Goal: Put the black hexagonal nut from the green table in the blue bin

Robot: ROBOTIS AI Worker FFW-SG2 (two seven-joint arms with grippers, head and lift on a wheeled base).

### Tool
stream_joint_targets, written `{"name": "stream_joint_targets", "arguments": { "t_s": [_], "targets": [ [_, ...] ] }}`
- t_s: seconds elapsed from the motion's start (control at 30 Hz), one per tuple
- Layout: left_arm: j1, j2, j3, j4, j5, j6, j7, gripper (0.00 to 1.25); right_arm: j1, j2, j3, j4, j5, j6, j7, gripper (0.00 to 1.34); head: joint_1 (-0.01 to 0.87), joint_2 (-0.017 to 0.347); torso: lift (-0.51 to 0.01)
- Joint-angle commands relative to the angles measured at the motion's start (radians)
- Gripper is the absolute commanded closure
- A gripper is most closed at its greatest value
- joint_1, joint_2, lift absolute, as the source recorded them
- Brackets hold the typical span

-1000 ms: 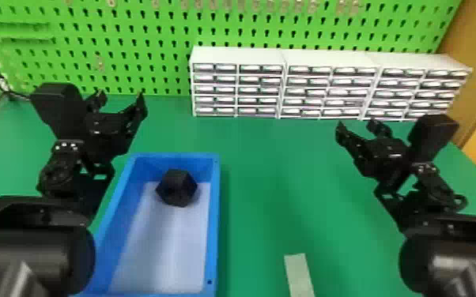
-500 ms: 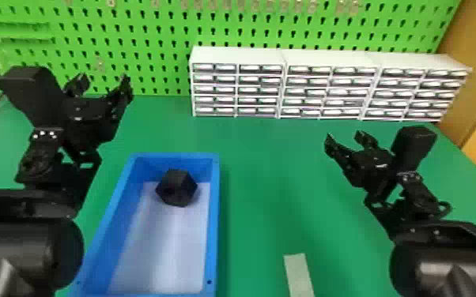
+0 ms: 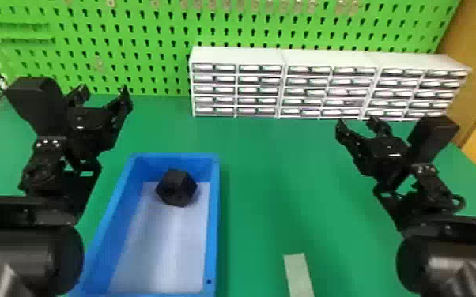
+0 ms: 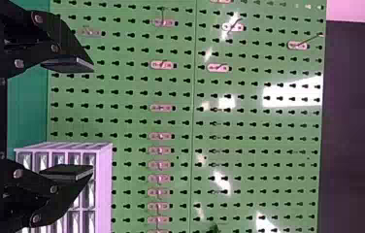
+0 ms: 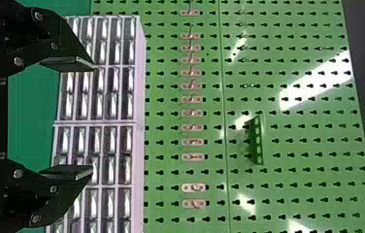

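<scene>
The black hexagonal nut [image 3: 176,188] looks rigid and chunky, so it should take a firm squeeze without giving or breaking; its weight is harder to judge, fairly light if it is plastic, a good deal heavier if metal. Its faces seem smooth enough to slide a little under a poor grip, and the best hold is probably across two opposite flat sides, with the fingers square to them; pinched on the corners, it could twist or roll out. It lies inside the blue bin [image 3: 216,229], left of centre in the head view, on the pale floor near the bin's upper end, so a finger coming in from above would want care beside that wall. Since it is already in the bin, the placing looks done, and a fresh hold would matter only if it had to be shifted. To the eye it is deep black and dull, with a blocky many-cornered outline and a slightly lighter facet or two; whether a hole runs through it I cannot tell. The left gripper [image 3: 103,92], upper left of the head view, has its fingers wide apart with nothing between them, and the right gripper [image 3: 356,122], right of centre above the green desk [image 3: 272,181], likewise holds its fingers apart and empty
</scene>
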Motion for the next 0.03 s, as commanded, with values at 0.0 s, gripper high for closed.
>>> {"name": "stream_joint_targets", "arguments": {
  "t_s": [0.0],
  "targets": [
    [0.016, -0.001, 0.003, 0.0, 0.0, 0.0, 0.002, 0.51, 0.003, -0.001, -0.002, -0.002, -0.002, 0.001, 0.0, 0.51, 0.692, 0.008, -0.097]
  ]
}}
